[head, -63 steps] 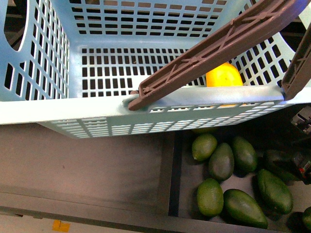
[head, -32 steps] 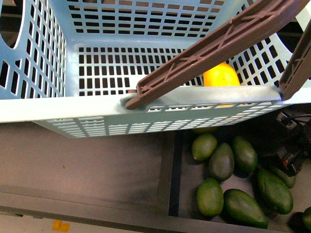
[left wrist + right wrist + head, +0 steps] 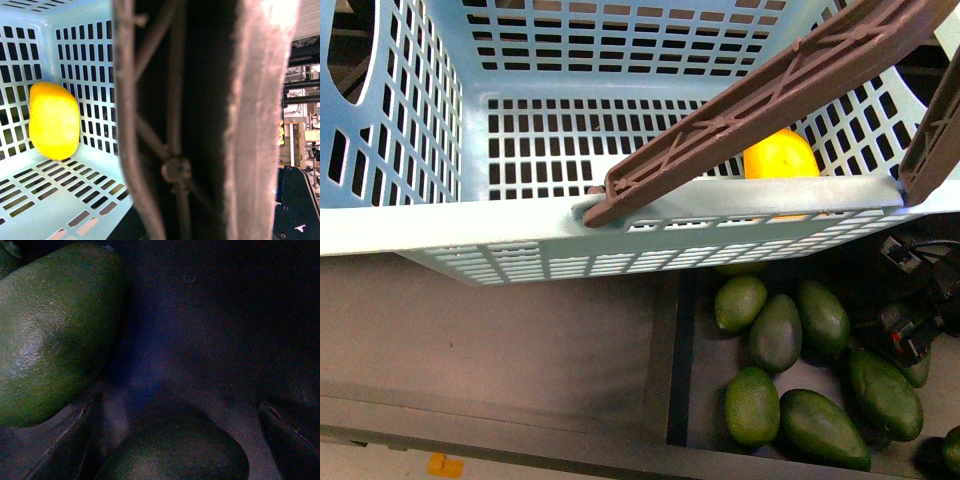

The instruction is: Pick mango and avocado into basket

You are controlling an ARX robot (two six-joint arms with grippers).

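- The mango [image 3: 780, 155] lies in the basket [image 3: 470, 225], on the slotted floor against the near wall, on my right side.
- A brown handle [image 3: 750, 100] slants across the basket's rim and hides part of the mango in the front view.
- My left wrist camera is filled by that handle, close and blurred, with the mango beyond it. I cannot tell whether my left hand is apart or clamped.
- Below the basket, loose avocados [image 3: 775, 335] lie in a dark bin [image 3: 692, 400] beside the bare bench [image 3: 500, 340].
- My right hand [image 3: 174, 410] hangs low over the bin's right side, its fingers [image 3: 55, 440] spread wide apart and holding nothing.
- In the dim right wrist view, the avocado [image 3: 175, 452] lies between those fingers. I cannot tell whether they touch it.
- A second avocado [image 3: 50, 335] lies just beside one finger.
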